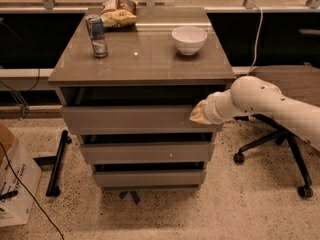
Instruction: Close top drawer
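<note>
The top drawer (130,119) of the grey-taupe cabinet stands slightly pulled out, with a dark gap showing between its flat front and the cabinet top (142,59). My gripper (198,115) comes in from the right on a white arm and rests against the right end of the drawer's front panel. Two shallower drawers (145,153) sit below it.
On the cabinet top stand a drink can (96,35), a white bowl (189,39) and a snack bag (118,12). An office chair base (280,149) is on the floor at right. A cardboard box (14,181) sits at lower left, with a black table leg (57,161) beside it.
</note>
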Available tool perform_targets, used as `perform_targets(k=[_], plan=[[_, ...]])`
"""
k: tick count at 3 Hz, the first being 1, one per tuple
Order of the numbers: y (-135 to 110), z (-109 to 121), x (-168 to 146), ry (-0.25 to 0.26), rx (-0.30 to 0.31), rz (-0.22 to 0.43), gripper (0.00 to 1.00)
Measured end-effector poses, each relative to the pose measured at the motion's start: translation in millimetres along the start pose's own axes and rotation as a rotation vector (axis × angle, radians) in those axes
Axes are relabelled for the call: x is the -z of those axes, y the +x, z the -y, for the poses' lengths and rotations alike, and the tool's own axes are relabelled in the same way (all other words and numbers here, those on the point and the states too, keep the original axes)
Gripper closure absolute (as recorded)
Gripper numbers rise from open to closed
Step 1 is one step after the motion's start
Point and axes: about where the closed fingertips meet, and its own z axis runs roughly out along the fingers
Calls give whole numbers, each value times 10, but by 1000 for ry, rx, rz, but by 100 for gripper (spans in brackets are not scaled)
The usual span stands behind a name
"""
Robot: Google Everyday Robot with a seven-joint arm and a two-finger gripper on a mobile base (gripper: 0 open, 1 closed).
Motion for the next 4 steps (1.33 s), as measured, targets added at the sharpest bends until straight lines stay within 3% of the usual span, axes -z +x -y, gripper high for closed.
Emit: perform_targets(k=[2,3,4], plan=[[-18,-26,-35,-8,1,2,35],[-27,-43,-60,-12,2,4,4],[-35,-57,-66,-14,2,4,0]])
